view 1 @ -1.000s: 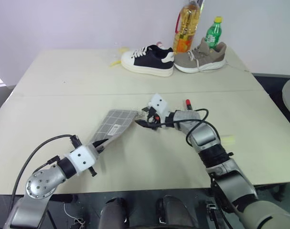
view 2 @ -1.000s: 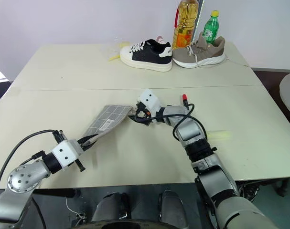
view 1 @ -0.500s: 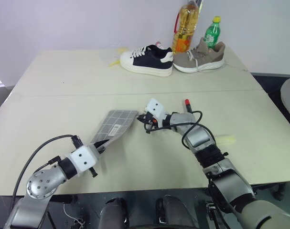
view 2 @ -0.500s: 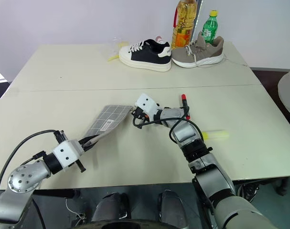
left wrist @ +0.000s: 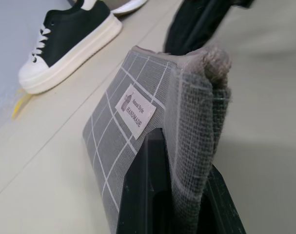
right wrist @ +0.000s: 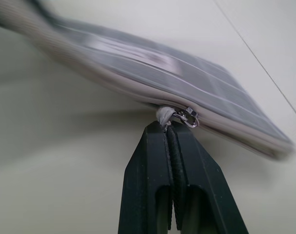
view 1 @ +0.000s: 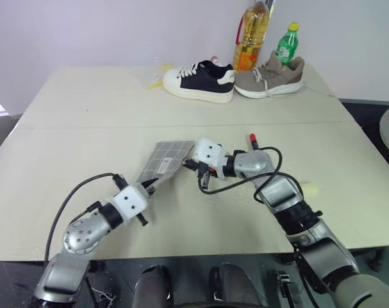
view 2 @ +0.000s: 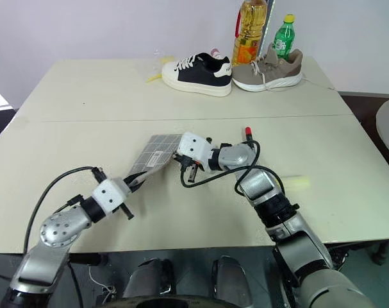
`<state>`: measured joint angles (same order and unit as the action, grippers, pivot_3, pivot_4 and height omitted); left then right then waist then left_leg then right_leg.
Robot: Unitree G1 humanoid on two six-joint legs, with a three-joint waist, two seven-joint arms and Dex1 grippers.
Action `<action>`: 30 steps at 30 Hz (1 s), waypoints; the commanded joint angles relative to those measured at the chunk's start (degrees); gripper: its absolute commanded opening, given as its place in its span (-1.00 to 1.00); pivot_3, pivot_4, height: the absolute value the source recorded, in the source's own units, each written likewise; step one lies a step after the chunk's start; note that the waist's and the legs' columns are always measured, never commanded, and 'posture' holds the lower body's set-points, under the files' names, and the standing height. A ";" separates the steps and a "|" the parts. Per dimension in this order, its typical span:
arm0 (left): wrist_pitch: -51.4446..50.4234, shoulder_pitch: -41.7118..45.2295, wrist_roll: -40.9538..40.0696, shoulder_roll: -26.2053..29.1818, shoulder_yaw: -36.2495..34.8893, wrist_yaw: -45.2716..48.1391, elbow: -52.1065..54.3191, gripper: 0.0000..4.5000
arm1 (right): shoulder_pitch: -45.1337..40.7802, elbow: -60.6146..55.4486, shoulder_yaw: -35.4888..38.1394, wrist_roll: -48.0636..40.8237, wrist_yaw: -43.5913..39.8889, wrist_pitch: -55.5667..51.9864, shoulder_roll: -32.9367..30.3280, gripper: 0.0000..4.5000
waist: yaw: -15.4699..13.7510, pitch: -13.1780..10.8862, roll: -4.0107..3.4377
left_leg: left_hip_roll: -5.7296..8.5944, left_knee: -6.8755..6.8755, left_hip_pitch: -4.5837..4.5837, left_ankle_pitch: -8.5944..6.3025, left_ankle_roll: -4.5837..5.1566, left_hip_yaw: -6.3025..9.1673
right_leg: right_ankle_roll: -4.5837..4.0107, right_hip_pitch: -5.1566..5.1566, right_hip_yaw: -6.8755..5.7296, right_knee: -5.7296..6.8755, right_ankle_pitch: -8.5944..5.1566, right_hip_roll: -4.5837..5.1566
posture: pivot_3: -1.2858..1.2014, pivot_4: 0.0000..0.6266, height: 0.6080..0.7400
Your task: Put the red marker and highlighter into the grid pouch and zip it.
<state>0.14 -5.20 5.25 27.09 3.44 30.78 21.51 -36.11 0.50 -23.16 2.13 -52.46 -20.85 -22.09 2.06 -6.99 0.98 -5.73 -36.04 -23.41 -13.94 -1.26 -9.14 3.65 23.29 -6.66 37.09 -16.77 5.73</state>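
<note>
Grid pouch [view 1: 163, 160] pinched by left tool [left wrist: 179, 204]; right tool [right wrist: 168, 131] apparently grips zip cord [right wrist: 163, 116].

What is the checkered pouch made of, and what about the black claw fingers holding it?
The grid pouch looks like coarse woven cloth, matte grey with thin white lines; you can see the threads at its folded edge, and a white sewn-on label. The left claw's fingers look like smooth, hard black plastic, though rubbery pads can't be ruled out.
</note>
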 commanded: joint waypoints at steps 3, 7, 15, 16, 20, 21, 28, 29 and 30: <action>-0.21 4.97 2.25 -2.25 2.39 -2.75 -3.04 -1.00 | -0.38 -7.13 -0.51 -1.39 -3.85 -0.10 -1.95 -0.99 | 0.08 0.02 0.03 | 0.02 0.00 0.00 0.00 0.00 0.00 | 0.00 -0.09 0.00 0.01 0.00 -0.04 | 0.03 -0.52 0.47; 0.29 10.05 3.71 -4.88 4.69 -4.30 -8.35 -1.00 | 0.53 -13.92 -1.00 -4.59 -8.63 -2.32 -4.20 -0.99 | -0.09 0.02 0.03 | 0.04 -0.02 0.00 0.00 0.01 0.00 | 0.00 -0.09 0.00 0.02 0.00 -0.08 | 0.03 -0.52 0.47; 0.77 11.47 3.77 -6.07 4.80 -5.60 -9.94 -1.00 | 1.14 -16.67 -0.06 -6.00 -8.79 -6.08 -4.90 -0.99 | -0.27 0.04 0.09 | 0.03 -0.05 0.00 0.01 0.01 0.00 | 0.00 -0.09 0.00 0.02 0.00 -0.09 | 0.03 -0.52 0.47; 0.87 11.35 3.70 -6.00 4.62 -5.62 -9.83 -1.00 | 1.01 -16.60 0.99 -7.02 -9.15 -8.21 -5.40 -0.99 | -0.32 0.04 0.09 | 0.03 -0.06 0.00 0.01 0.01 0.00 | 0.00 -0.09 -0.01 0.02 0.00 -0.09 | 0.03 -0.52 0.47; 1.72 10.89 2.79 -5.58 3.88 -5.69 -8.89 -1.00 | 1.18 -16.34 6.94 -10.72 -9.13 -13.47 -8.94 -0.16 | -1.12 0.04 0.09 | 0.03 -0.09 0.00 0.01 0.01 0.00 | -0.01 -0.11 0.00 0.01 0.00 -0.08 | 0.03 -0.52 0.47; 1.60 10.48 2.04 -5.65 3.73 -5.46 -8.23 -1.00 | 0.97 -14.82 9.67 -10.96 -7.42 -14.52 -9.87 0.04 | -1.28 0.04 0.09 | 0.04 -0.10 0.00 0.00 0.01 0.00 | -0.01 -0.08 0.00 0.01 0.00 -0.06 | 0.03 -0.52 0.47; 0.91 8.71 -2.81 -6.65 3.30 -3.92 -5.35 -1.00 | -2.78 -1.17 20.21 -9.27 6.17 -28.19 -12.72 0.49 | -1.35 0.03 0.10 | 0.07 -0.10 0.00 -0.02 0.06 -0.01 | -0.01 -0.11 -0.03 -0.01 0.00 0.14 | 0.03 -0.52 0.47; 1.03 8.64 -3.63 -6.64 3.40 -3.40 -5.04 -1.00 | -3.74 1.51 21.28 -8.84 8.69 -30.40 -12.45 0.49 | -1.30 0.03 0.09 | 0.07 -0.09 -0.01 -0.02 0.06 -0.02 | -0.01 -0.12 -0.03 0.01 0.00 0.13 | 0.03 -0.52 0.47; 1.09 8.58 -4.23 -6.63 3.45 -3.03 -4.81 -1.00 | -4.43 3.27 21.88 -8.62 10.44 -31.86 -12.30 0.49 | -1.24 0.02 0.08 | 0.08 -0.09 -0.01 -0.02 0.06 -0.02 | -0.01 -0.11 -0.03 0.03 0.00 0.11 | 0.03 -0.52 0.47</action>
<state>0.50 3.17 2.76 20.55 7.58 27.24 14.21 -38.61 2.45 -3.64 -6.97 -45.17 -50.33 -34.70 0.82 -6.97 1.07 -5.64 -36.13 -23.41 -13.96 -1.20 -9.17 3.64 23.18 -6.68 37.12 -16.76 5.81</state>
